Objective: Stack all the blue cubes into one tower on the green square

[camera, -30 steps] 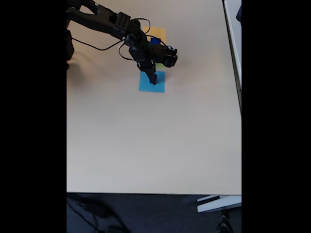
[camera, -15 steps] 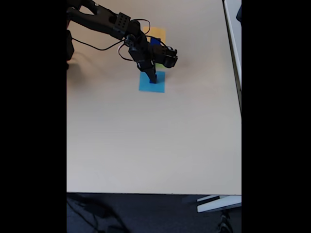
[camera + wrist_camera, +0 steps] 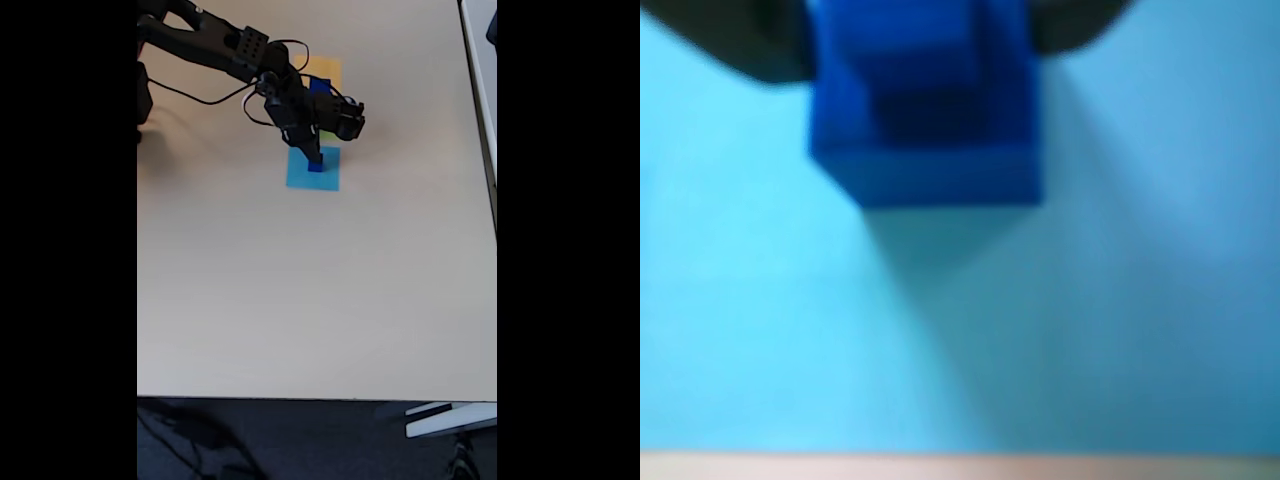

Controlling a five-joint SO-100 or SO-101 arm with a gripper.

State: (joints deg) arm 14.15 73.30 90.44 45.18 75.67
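Dark floor (image 3: 300, 440) lies nearest, then the broad beige table (image 3: 300, 290). On it, a light-blue square (image 3: 300, 178). The pincer (image 3: 314, 160) reaches down over that square; the wrist view shows a blue cube (image 3: 930, 150) between its dark tips, though whether it grips is unclear. Beyond the square, an orange square (image 3: 325, 68) with another blue cube (image 3: 320, 85) at its near edge.
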